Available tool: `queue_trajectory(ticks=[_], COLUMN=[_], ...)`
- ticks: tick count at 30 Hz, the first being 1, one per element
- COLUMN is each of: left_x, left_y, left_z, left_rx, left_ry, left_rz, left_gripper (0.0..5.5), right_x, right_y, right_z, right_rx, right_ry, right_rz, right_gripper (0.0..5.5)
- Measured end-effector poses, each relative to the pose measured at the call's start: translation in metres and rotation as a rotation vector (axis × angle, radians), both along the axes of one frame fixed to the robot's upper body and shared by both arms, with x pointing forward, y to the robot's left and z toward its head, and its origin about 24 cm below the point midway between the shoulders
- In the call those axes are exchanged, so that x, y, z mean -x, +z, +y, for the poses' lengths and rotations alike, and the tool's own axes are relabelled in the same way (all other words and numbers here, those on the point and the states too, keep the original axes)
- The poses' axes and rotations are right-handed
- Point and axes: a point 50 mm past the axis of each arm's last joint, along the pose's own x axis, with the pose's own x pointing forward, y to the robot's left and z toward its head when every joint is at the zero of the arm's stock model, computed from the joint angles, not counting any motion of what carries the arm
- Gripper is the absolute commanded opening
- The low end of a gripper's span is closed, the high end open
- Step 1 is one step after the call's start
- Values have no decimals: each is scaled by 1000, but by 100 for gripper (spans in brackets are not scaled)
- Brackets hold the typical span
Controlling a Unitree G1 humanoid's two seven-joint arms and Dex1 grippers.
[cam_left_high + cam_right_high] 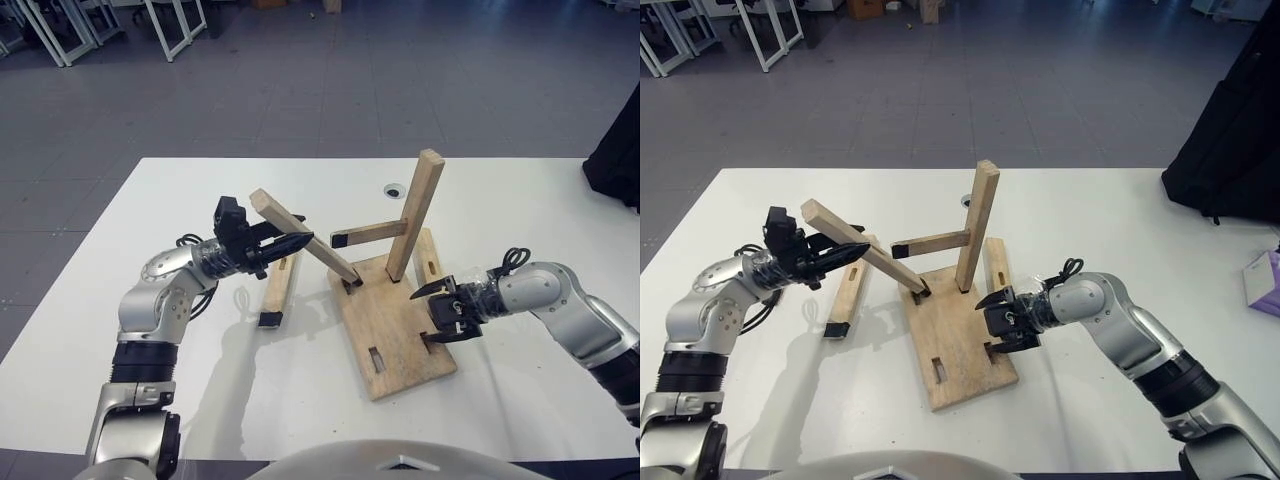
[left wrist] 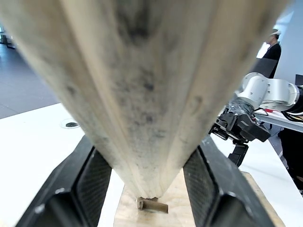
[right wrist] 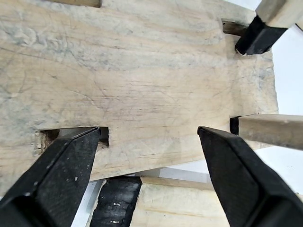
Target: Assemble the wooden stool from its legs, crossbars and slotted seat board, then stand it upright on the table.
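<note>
The slotted seat board (image 1: 395, 335) lies flat on the white table. One leg (image 1: 415, 215) stands upright in a far slot, with a crossbar (image 1: 370, 233) jutting from it toward my left. My left gripper (image 1: 290, 243) is shut on a second leg (image 1: 305, 238), held tilted with its lower end at the board's far-left slot (image 1: 350, 283). In the left wrist view this leg (image 2: 142, 94) sits between the black fingers (image 2: 80, 189). My right gripper (image 1: 432, 313) is open at the board's right edge, its fingers (image 3: 61, 175) spread over the board (image 3: 142, 85).
A third leg (image 1: 278, 290) with a black foot lies flat on the table left of the board. Another wooden piece (image 1: 430, 255) lies along the board's far right side. A small round hole (image 1: 394, 189) marks the table's far middle. Grey floor lies beyond.
</note>
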Motion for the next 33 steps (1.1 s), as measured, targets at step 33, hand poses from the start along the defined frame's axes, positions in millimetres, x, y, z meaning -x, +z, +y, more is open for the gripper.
queue_trajectory(ticks=[33], left_x=[-24], left_y=[30], left_z=[-27], left_rx=[-321], left_ry=[-154], left_rz=[124], left_gripper=[208], right_x=[5], right_y=[-2], right_z=[7], right_rx=[12], right_ry=[-35], right_rz=[-55], right_gripper=[378])
